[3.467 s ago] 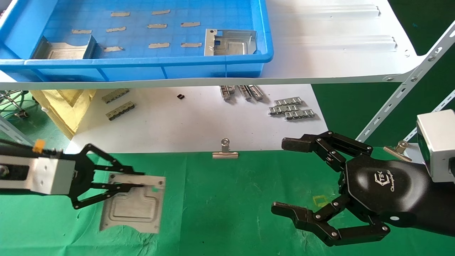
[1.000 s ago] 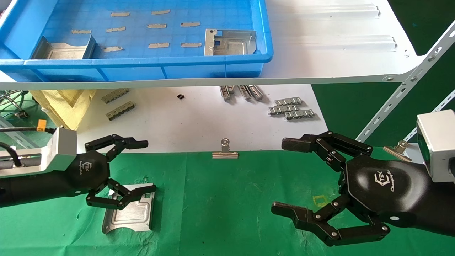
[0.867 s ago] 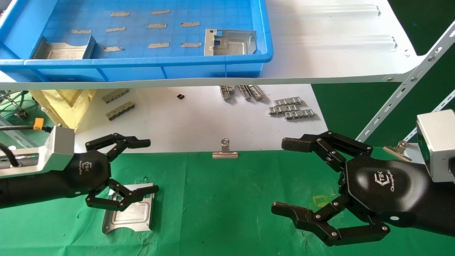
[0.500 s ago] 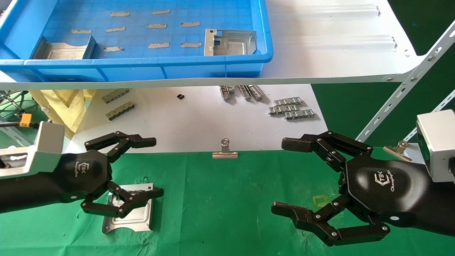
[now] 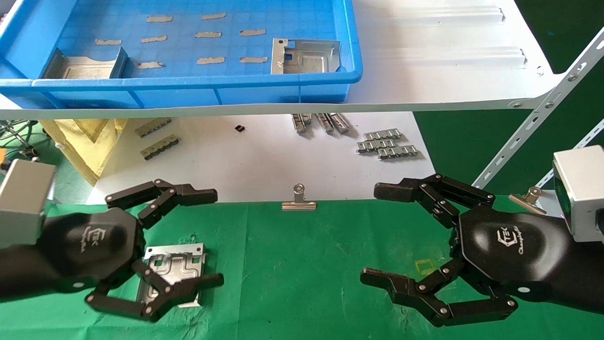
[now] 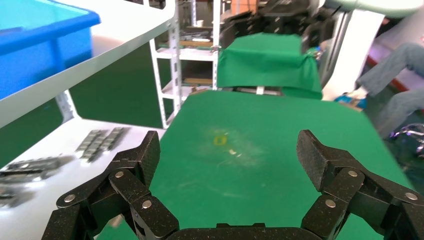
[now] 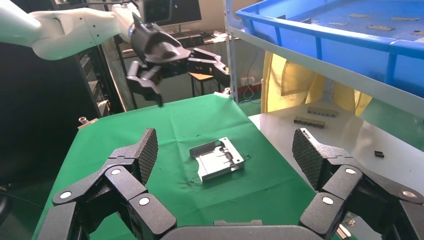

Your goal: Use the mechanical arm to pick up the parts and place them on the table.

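- The left gripper hangs above the green table at its left end, jaws spread wide with nothing between them; its lower fingers overlap the near edge of the plate in the head view.
- A silver stamped plate lies flat on the table just beside the left gripper's palm, free of the fingers, well left of the binder clip.
- Two more stamped plates sit in the blue bin on the white shelf above: one far left of the binder clip, one almost straight behind it.
- Ridged clip strips lie on the white sheet behind and right of the binder clip.
- The right gripper hovers over the table to the right of the binder clip, jaws wide open and empty.
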Action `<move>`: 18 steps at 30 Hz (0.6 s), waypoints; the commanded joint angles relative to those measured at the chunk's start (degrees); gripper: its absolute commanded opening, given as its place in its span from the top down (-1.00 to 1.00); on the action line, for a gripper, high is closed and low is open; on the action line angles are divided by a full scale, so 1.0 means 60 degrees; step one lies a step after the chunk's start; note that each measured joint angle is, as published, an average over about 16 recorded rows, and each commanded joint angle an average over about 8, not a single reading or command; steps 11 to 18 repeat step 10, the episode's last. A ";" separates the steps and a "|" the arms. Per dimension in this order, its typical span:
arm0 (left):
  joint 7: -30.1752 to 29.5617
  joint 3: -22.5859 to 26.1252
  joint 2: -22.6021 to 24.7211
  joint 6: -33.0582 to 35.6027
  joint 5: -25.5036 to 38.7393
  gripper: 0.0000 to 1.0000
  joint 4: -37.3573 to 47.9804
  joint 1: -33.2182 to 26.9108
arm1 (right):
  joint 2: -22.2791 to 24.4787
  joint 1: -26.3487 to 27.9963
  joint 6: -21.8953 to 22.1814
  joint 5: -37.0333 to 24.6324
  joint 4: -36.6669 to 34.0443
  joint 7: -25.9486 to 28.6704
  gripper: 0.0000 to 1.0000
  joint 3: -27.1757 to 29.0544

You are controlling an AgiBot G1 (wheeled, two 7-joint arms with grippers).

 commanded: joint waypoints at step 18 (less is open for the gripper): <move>-0.1147 -0.0753 -0.0294 -0.0150 -0.0367 -1.00 -0.1561 0.0726 | 0.0000 0.0000 0.0001 0.0000 -0.0001 0.0000 -1.00 0.0000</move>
